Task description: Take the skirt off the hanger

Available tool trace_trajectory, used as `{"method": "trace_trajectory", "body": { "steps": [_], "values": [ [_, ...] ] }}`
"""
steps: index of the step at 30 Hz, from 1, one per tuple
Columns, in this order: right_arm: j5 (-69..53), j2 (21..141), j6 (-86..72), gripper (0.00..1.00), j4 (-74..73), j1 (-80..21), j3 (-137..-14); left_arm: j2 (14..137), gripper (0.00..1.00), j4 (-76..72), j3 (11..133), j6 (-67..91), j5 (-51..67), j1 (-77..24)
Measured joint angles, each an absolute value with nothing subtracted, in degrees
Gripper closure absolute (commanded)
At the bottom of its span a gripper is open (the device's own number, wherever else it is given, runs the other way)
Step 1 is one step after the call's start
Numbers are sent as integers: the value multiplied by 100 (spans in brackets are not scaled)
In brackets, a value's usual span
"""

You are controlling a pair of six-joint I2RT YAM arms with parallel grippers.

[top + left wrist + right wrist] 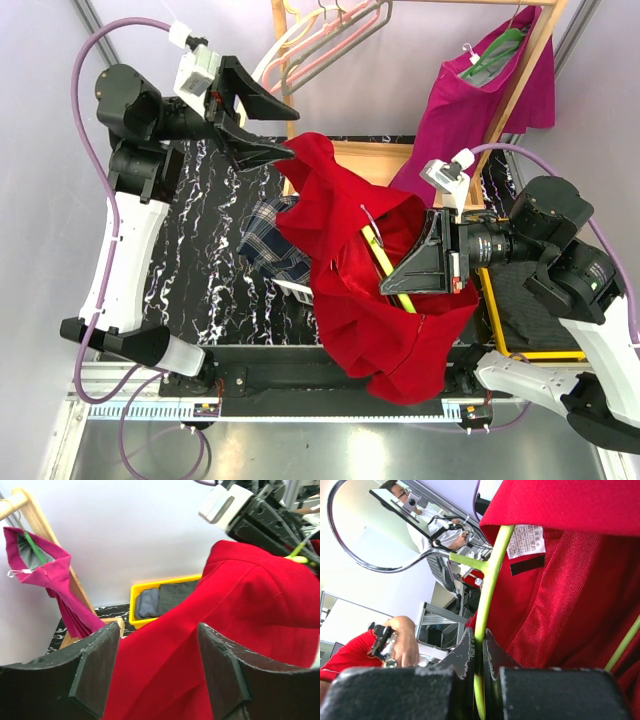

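Nearest me, the skirt's (345, 215) hem droops past the table's (200, 290) near edge, and its left side overlaps a plaid cloth (268, 245). I see the right gripper (480, 647) clenched on the hanger (489, 575) bar inside the waistband. The left gripper (294, 133) is released, its lower tip at the skirt's far-left edge. Beyond, the rack (375, 160) and a magenta garment (450, 130) crowd the far right, and tabletop shows left of the skirt.

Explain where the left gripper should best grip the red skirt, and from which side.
Grip the red skirt at its raised edge nearest the left gripper, approaching from the left with open jaws straddling the fold. That edge stands free, and the right gripper clamps the green hanger on the far side, so pulling away probably works.
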State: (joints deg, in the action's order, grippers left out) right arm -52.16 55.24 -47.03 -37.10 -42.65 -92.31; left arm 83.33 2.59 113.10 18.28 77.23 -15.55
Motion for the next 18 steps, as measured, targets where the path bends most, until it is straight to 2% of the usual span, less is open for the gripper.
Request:
{"method": "trace_trajectory", "body": {
  "steps": [7, 11, 12, 13, 14, 15, 16, 17, 18],
  "values": [
    [-5221, 5531, -4698, 100, -3708, -4265, -9238, 8296, 30, 344, 10523, 1516, 7575, -1555],
    [-5221, 5592, -4698, 100, -3712, -4265, -9314, 8326, 37, 593, 10064, 1363, 7511, -1566],
    [-5221, 5610, -4696, 100, -3708, -4265, -9341, 8353, 42, 652, 10055, 1341, 7505, -1570],
    [-5221, 5618, -4692, 100, -3708, -4265, -9358, 8377, 54, 666, 10055, 1323, 7494, -1575],
    [-5221, 5623, -4685, 100, -3706, -4265, -9369, 8388, 63, 681, 10057, 1297, 7489, -1581],
    [-5221, 5625, -4676, 100, -3708, -4265, -9376, 8390, 75, 705, 10064, 1286, 7474, -1586],
    [-5221, 5629, -4672, 100, -3708, -4265, -9386, 8399, 93, 729, 10092, 1258, 7461, -1590],
    [-5223, 5629, -4670, 100, -3708, -4265, -9395, 8423, 100, 742, 10141, 1236, 7452, -1594],
    [-5229, 5627, -4665, 100, -3708, -4265, -9395, 8460, 100, 775, 10228, 1214, 7443, -1597]
  ]
}}
